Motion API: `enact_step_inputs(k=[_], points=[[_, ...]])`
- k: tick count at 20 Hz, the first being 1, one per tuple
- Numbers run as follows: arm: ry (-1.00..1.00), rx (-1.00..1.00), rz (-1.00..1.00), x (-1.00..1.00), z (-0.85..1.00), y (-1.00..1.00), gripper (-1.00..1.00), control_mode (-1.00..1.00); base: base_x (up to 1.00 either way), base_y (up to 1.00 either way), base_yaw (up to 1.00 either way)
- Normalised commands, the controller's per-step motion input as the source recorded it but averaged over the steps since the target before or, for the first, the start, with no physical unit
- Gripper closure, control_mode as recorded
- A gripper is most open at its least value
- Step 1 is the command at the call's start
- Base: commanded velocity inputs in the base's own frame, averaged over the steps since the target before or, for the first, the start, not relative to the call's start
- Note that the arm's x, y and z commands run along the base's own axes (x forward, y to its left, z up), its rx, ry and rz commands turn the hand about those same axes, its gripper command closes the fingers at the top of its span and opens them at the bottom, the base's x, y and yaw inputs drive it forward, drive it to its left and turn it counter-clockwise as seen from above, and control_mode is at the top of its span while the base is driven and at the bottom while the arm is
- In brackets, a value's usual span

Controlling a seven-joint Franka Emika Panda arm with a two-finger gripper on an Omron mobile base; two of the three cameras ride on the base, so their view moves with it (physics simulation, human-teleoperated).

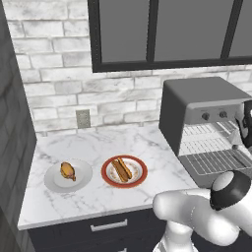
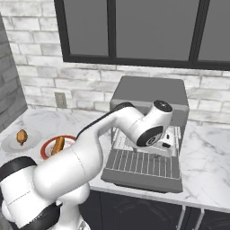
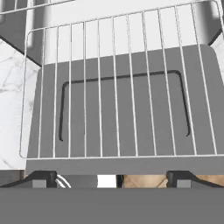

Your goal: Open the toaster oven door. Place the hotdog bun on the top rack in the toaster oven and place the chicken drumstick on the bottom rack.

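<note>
The white marble counter [image 1: 98,142] meets a pale brick wall [image 1: 54,64]; the boxy grey toaster oven [image 1: 197,98] stands on it, its wire bottom rack [image 3: 118,87] pulled out over the flat toaster oven door [image 3: 122,164], gripper [image 3: 111,179] fingers wide apart.

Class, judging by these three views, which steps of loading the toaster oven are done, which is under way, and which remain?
Done: the toaster oven door lies folded down, with a rack slid out above it. In hand: nothing; the gripper is open and empty over the door. Left: the hotdog bun and chicken drumstick sit on their plates on the counter.
</note>
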Motion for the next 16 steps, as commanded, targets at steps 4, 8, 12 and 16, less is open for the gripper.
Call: enact_step_inputs(k=[4, 8, 12, 16], points=[[-0.02, -0.01, 0.00, -0.12, 0.00, 0.53, -1.00, -1.00, 0.00, 0.00, 0.00], [-0.01, 0.00, 0.00, -0.02, 0.00, 0.56, -1.00, -1.00, 0.00, 0.00, 0.00], [0.00, 0.00, -0.06, 0.00, 0.01, 0.51, -1.00, -1.00, 0.00, 0.00, 0.00], [-0.01, -0.03, -0.10, 0.01, 0.00, 0.50, -1.00, -1.00, 0.00, 0.00, 0.00]])
